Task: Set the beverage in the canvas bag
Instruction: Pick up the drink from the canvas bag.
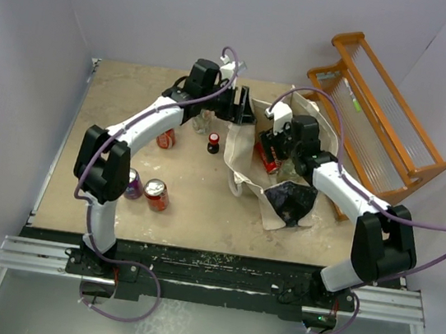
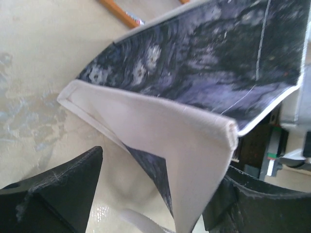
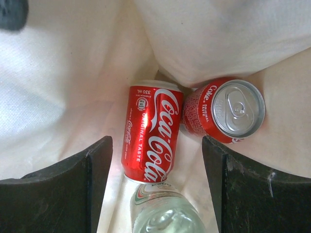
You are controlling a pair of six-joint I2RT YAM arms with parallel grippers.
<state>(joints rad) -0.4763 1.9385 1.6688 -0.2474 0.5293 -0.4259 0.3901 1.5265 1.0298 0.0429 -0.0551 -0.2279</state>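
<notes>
Top external: high, behind arm bases, facing down and forward; far; whole beige tabletop [image 1: 185, 203] in frame.
Left wrist: very near, facing navy-printed side of cream canvas tote bag [image 2: 170, 126].
Right wrist: near, looking down inside bag onto lying red aluminium cola can [image 3: 150, 131].
Shared by all three: bag, at 3 o'clock of tabletop from overhead.

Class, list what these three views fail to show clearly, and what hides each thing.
Top view: contents of the canvas bag, hidden under the right arm.
Right wrist view: the clear bottle, cut off by the bottom edge.
Top view: the red can, partly under the left arm; label too small.
</notes>
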